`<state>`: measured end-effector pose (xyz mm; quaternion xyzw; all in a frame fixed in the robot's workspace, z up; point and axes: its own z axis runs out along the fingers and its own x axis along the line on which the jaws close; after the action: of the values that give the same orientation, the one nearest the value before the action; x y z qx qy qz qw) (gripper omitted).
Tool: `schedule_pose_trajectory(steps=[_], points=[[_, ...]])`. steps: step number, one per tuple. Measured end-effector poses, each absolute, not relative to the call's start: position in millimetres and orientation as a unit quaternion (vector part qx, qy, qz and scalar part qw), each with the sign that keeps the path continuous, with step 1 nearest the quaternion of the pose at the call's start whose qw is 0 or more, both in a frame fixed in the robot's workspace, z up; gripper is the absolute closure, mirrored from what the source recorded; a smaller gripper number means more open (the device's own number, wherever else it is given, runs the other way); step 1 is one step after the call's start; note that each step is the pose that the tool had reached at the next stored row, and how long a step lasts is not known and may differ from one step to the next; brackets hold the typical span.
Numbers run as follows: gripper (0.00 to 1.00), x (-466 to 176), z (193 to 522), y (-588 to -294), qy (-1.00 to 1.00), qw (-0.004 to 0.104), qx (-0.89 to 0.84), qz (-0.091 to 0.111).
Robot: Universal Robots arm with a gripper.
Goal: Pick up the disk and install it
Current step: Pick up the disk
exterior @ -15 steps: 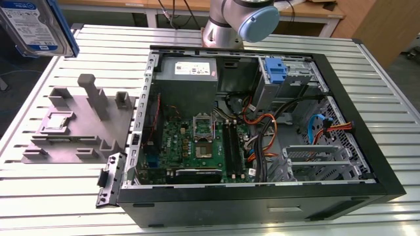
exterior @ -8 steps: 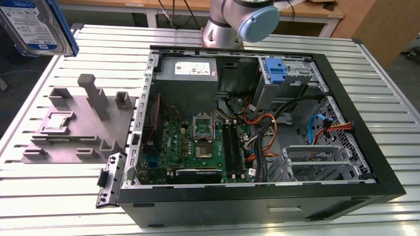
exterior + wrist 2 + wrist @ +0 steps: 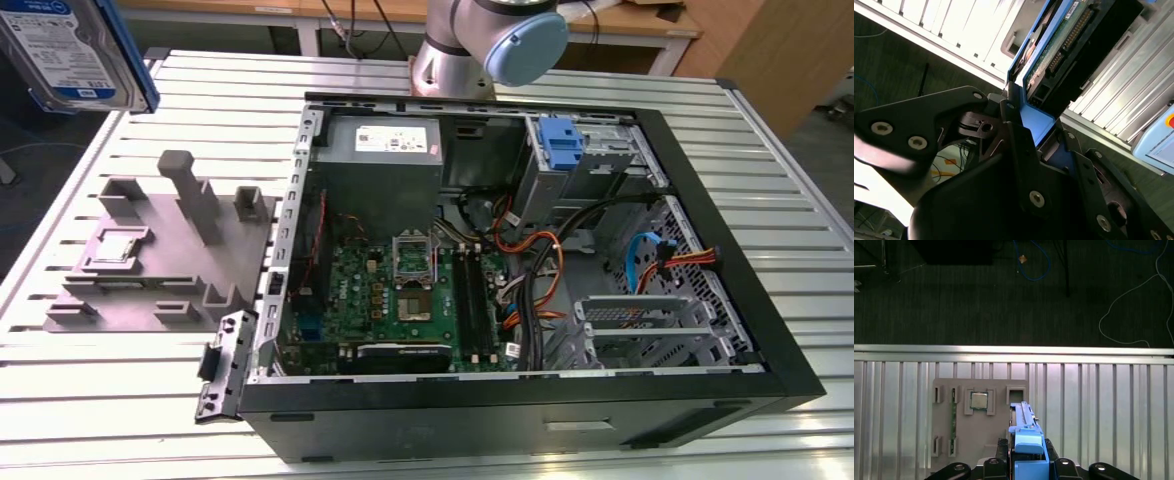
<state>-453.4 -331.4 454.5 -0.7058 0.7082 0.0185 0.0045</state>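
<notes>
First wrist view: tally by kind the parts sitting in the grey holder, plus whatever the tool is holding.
disk, held in the tool: 1
silver chip, in the grey holder: 1
green circuit strip, in the grey holder: 1
Total: 3

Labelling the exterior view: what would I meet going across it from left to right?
disk → grey parts fixture → green motherboard → blue bracket → metal drive cage
</notes>
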Motion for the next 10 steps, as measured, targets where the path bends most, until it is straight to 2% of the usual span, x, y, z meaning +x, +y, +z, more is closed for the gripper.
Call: schedule_pose_trajectory(steps=[10], points=[[0.63, -453.3, 455.8, -331.4, 0.708, 0.004, -0.706, 0.019]])
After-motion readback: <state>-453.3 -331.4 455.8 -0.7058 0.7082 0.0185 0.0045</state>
